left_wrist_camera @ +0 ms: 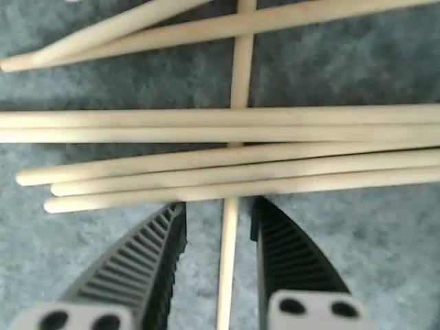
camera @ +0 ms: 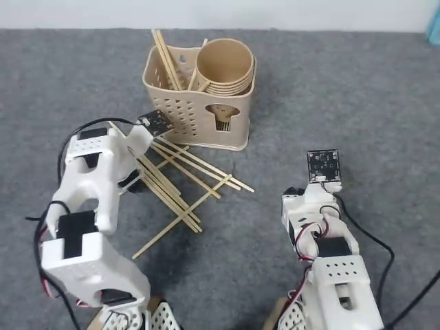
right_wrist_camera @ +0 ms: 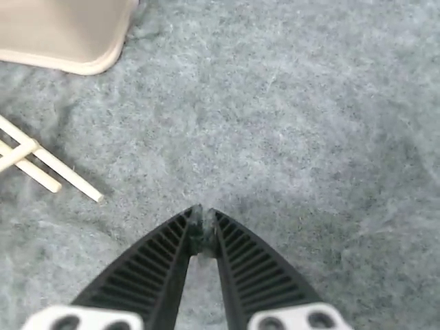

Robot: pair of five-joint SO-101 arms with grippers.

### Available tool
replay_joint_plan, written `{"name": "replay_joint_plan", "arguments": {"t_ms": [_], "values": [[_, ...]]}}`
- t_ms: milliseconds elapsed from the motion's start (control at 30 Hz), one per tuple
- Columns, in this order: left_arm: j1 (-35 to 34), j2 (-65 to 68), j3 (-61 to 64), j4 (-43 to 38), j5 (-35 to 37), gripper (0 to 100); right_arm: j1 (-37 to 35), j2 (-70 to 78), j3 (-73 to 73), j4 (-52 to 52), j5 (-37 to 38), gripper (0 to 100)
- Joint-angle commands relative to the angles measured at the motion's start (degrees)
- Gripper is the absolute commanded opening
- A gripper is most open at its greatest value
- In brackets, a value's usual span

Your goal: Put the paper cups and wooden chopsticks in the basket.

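Task partway: paper cups point(camera: 225, 65) and some chopsticks point(camera: 166, 56) stand in the basket point(camera: 182, 113), more wooden chopsticks point(camera: 168, 192) lie scattered on the desk point(camera: 344, 89) beside it, the left gripper point(left_wrist_camera: 218, 205) parted astride one of them, the right gripper point(right_wrist_camera: 203, 218) closed and empty.

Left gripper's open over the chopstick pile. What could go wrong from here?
1. The left gripper straddles one chopstick pinned under several crossing chopsticks; lifting it may scatter them.
2. The paper cups fill about the right half of the basket, so chopsticks lowered there could hit them.
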Motion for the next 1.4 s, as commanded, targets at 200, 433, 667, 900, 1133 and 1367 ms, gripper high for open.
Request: {"name": "replay_joint_plan", "arguments": {"t_ms": [200, 433, 667, 900, 1133, 1367], "values": [[-1.2, -2.2, -0.4, 4.0, -0.6, 1, -0.3, -1.3, -0.3, -1.2, 0.9, 0.7], [-5.2, -2.3, -1.7, 12.0, -2.0, 1, -0.3, -1.3, -0.3, -1.2, 0.9, 0.7], [-11.2, -2.2, -11.2, 31.9, -7.1, 1, -0.3, -1.2, -0.3, -1.2, 0.9, 0.7], [-17.9, -2.2, -20.4, 40.3, -2.7, 1, -0.3, -1.1, -0.3, -1.2, 0.9, 0.7], [-23.7, -2.2, -22.5, 40.3, -2.8, 1, -0.3, -1.0, -0.3, -1.2, 0.9, 0.7], [-32.8, -2.2, -28.5, 40.0, -2.5, 1, -0.3, -1.0, -0.3, -1.2, 0.9, 0.7]]}}
